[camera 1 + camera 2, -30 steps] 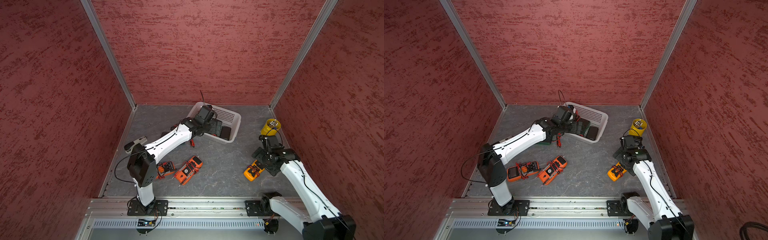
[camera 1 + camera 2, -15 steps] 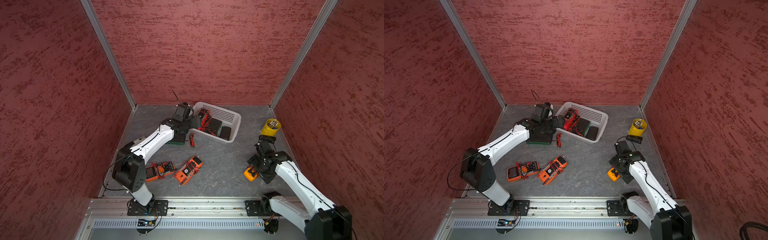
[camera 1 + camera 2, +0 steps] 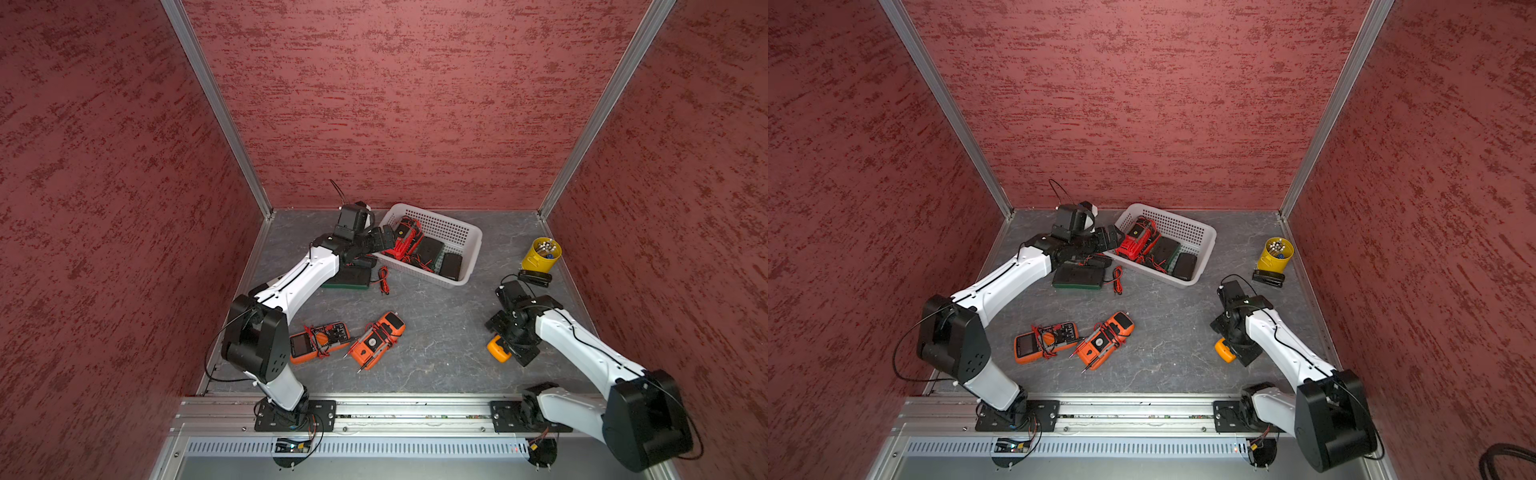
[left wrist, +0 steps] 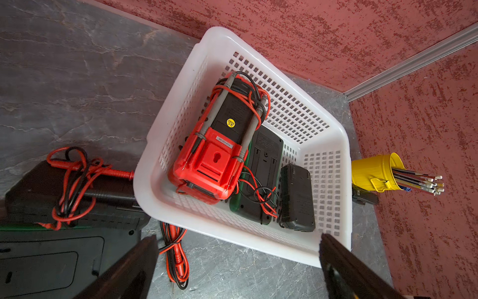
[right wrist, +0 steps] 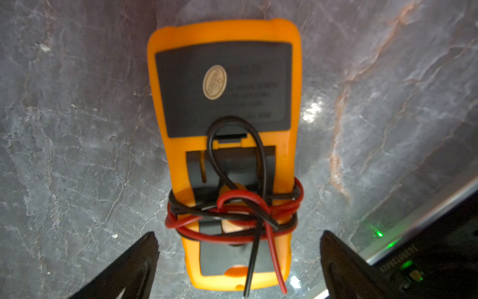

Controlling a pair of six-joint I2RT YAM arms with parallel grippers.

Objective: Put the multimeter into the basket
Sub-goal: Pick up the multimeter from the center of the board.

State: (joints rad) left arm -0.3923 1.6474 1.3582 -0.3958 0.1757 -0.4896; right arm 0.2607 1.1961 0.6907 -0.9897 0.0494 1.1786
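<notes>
In both top views my right arm (image 3: 582, 345) folds low at about four o'clock on the counter (image 3: 436, 353). Its wrist hides most of the yellow-orange multimeter (image 3: 498, 352); one end pokes out. The right claw (image 3: 512, 341) is a dark mass there, its spread unreadable. My left arm (image 3: 299, 278) stretches toward twelve o'clock, with the left claw (image 3: 1109, 239) at the rim of the basket (image 3: 476, 245).

Left wrist view: the fingers (image 4: 134, 266) are wide apart with nothing between them. A red multimeter (image 4: 219, 145) lies back-up inside the basket beside two dark multimeters (image 4: 261, 165).

Right wrist view: the fingers are wide, flanking the yellow-orange multimeter without touching it. It lies back-up on the counter, leads (image 5: 232, 212) wound round it, label blurred.
</notes>
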